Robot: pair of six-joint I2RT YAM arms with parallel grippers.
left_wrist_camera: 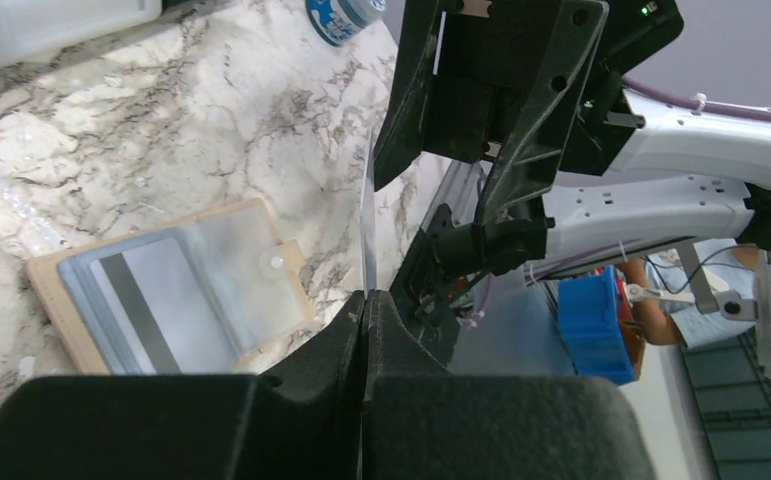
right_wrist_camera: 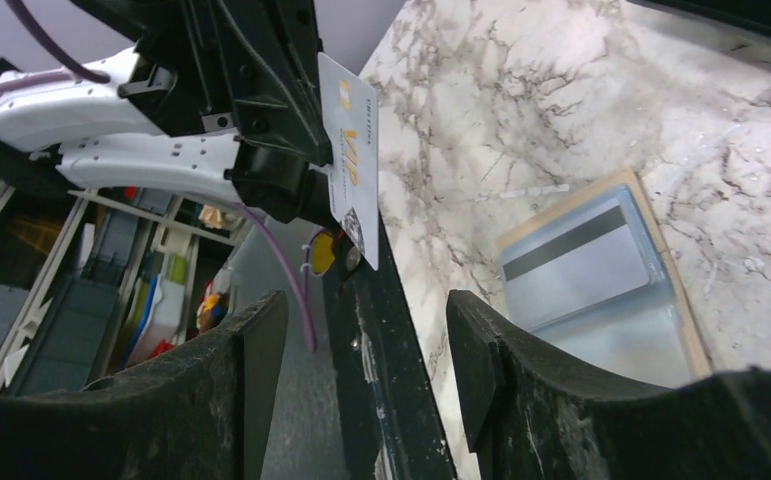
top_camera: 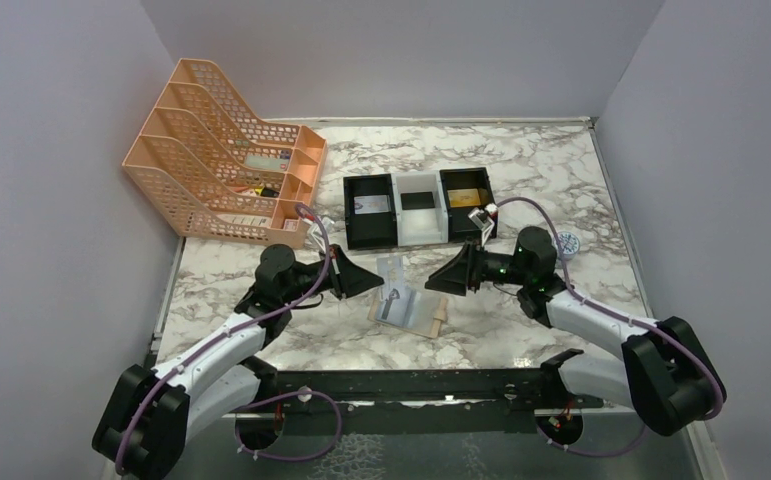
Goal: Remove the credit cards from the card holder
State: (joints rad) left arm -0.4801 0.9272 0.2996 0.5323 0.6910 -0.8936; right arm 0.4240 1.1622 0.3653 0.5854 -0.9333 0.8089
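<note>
Here, left end effector (left_wrist_camera: 365, 305) pinches white gold-lettered card (right_wrist_camera: 351, 150) near open tan card holder (top_camera: 408, 306); right end effector (right_wrist_camera: 366, 320) spread.

Your top view looks down on the tabletop (top_camera: 561, 170); your 2 close wrist views face each other, sharing the card holder (left_wrist_camera: 161, 300).

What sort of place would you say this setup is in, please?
Most likely a robotics lab's enclosed test cell: a marble-patterned table boxed in by plain grey walls, with desk props such as a peach file rack and black and white trays.
</note>
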